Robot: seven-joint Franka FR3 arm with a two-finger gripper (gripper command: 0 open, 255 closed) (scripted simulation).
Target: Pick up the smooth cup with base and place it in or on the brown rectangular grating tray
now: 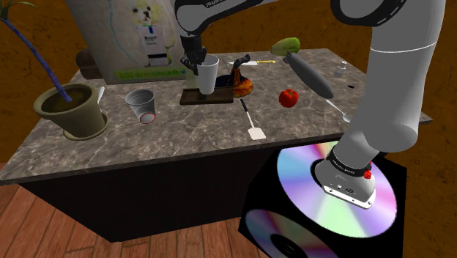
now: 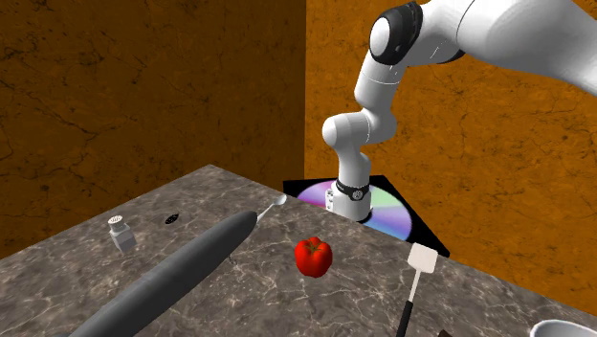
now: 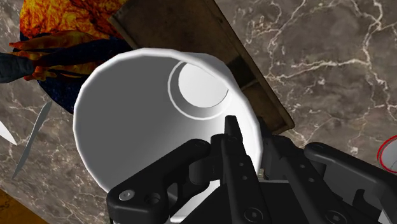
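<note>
Clasping rim of white cup (image 1: 209, 75) — gripper (image 3: 249, 130), over brown tray (image 1: 192, 98)

A plate (image 1: 247, 88) crowds the tray (image 1: 191, 97); grey cup (image 1: 140, 103) apart.

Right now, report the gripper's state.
Gripper: closed on the wall of the white cup, one finger inside it and one outside, over the brown tray.

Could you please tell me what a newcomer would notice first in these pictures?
Probably the white cup, its rim pinched by the black gripper right over the brown tray on the marble counter. Next come the rainbow disc pattern on the stand at the shoulder view's lower right, and the red pepper.
</note>
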